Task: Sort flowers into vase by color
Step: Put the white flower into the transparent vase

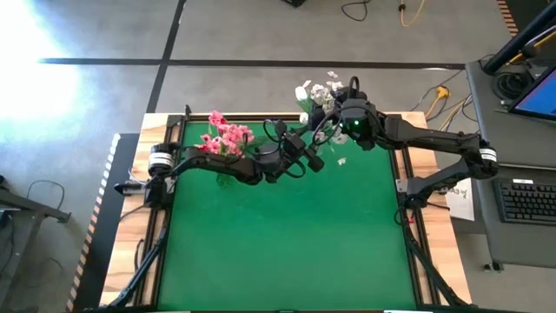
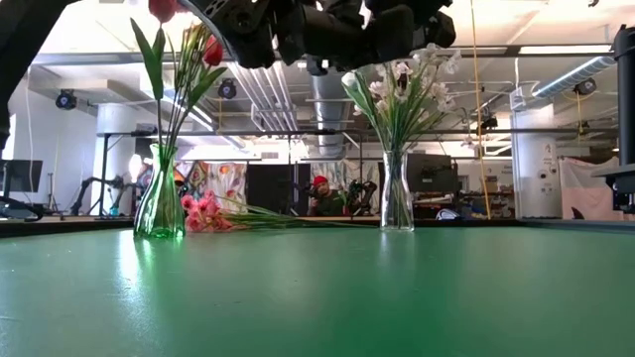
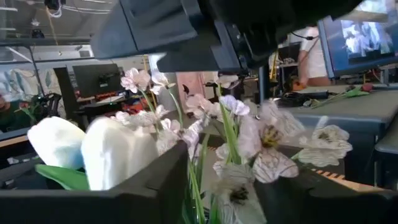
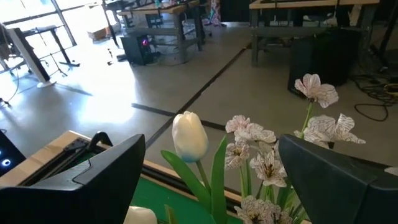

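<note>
Flowers: white blossoms (image 2: 402,84) in clear vase (image 2: 397,193), red tulips (image 2: 210,50) in green vase (image 2: 159,203), pink stems (image 2: 203,213) lying on the table (image 2: 317,297) between. Right gripper (image 4: 211,180) spread above the white bunch; left gripper (image 1: 314,161) near it, fingers' state unclear.

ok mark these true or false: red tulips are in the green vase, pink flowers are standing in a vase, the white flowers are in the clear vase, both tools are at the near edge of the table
1. Red tulips stand in the green vase. True.
2. Pink flowers stand in a vase. False: they lie flat on the table.
3. White flowers are in the clear vase. True.
4. Both tools are at the table's near edge. False: the left tool and right tool are at the far side, by the white flowers.
</note>
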Robot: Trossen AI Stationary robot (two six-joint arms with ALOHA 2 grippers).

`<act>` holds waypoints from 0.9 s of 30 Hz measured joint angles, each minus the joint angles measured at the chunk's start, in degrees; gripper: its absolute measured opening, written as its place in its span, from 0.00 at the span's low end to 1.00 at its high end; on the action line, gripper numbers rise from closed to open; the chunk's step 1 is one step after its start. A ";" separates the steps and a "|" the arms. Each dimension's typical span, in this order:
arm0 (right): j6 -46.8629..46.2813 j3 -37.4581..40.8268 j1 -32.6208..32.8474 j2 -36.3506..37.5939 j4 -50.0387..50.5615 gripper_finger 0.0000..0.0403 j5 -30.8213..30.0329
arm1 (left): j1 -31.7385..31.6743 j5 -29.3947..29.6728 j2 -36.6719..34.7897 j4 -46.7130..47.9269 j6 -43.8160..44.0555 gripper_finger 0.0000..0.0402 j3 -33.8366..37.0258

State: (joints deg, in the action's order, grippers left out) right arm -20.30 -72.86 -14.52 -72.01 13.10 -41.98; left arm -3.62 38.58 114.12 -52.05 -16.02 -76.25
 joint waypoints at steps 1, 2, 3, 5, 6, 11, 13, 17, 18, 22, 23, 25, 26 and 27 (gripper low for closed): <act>0.10 0.01 0.00 0.00 0.00 0.90 0.01 | 0.15 0.88 -0.29 0.17 -0.12 0.41 0.00; 0.17 0.01 0.00 0.00 0.00 0.90 0.02 | 0.32 1.92 -0.65 1.05 -0.19 0.44 0.00; 0.37 0.00 0.00 0.02 0.01 0.90 0.02 | 0.43 2.51 -0.95 1.75 -0.19 0.47 0.00; 0.54 0.01 0.00 0.01 0.00 0.90 0.04 | 0.64 2.91 -1.60 3.73 -0.09 0.51 0.00; 0.60 0.02 0.00 0.00 0.02 0.90 0.04 | 0.77 2.91 -1.77 4.17 0.04 0.53 0.00; 0.85 0.00 0.00 0.02 0.04 0.90 0.07 | 1.55 2.95 -1.89 4.70 0.18 0.60 0.00; 1.00 0.02 0.00 0.02 0.17 0.90 0.07 | 1.82 2.95 -2.18 5.06 -0.03 0.62 0.00; 1.46 0.00 0.00 0.02 0.46 0.90 0.20 | 2.14 2.94 -3.52 6.12 -1.07 0.64 0.00; 1.52 0.00 0.00 0.02 0.46 0.90 0.20 | 2.13 2.96 -3.84 6.63 -1.12 0.64 0.00; 1.77 0.00 0.00 0.28 0.47 0.90 0.21 | 2.09 2.93 -5.42 9.64 -1.27 0.65 0.00; 1.93 0.00 0.00 0.45 0.46 0.90 0.22 | 2.08 2.93 -5.66 10.15 -1.26 0.65 0.00; 2.23 0.00 0.00 0.72 0.46 0.90 0.22 | 2.10 3.24 -6.30 11.76 -1.26 0.65 0.00; 2.30 0.00 0.00 0.83 0.44 0.90 0.22 | 2.10 3.45 -6.47 12.07 -1.26 0.65 0.00; 2.32 0.00 0.00 0.91 0.44 0.90 0.20 | 2.10 3.59 -6.66 12.73 -1.27 0.65 0.00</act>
State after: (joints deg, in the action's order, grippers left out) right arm -17.98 -72.86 -14.52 -71.10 13.54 -41.78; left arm -1.52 42.18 107.46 -39.32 -17.29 -76.25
